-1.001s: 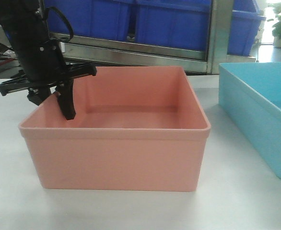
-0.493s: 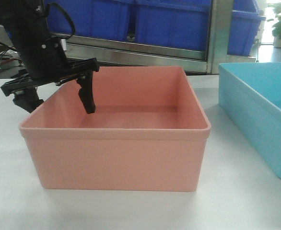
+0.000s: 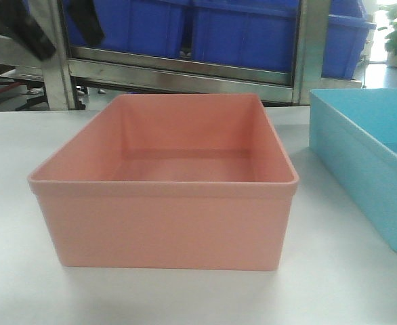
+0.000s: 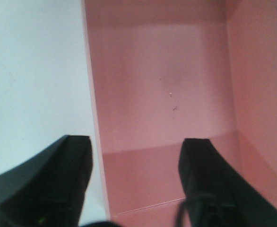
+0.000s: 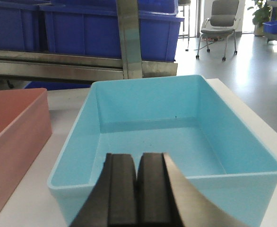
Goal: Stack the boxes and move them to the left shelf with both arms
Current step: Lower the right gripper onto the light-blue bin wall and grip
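Tools | left tool (image 4: 136, 144) apart over pink bin (image 3: 164, 223) wall | right tool (image 5: 137, 161) together near blue bin (image 5: 176, 142) rim

Black left end effector (image 4: 134, 183), broad matte fingers (image 4: 46, 182), right end effector (image 5: 137, 189), flat black pads (image 5: 122, 189)

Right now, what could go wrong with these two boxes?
1. The left gripper hangs open astride the pink box's wall; coming down crooked, a finger might hit the rim and shove the box.
2. The right gripper is shut above the blue box's near rim; unless it opens, it may only bump it.
3. The blue box sits close to the table's right edge; a push might slide it off.
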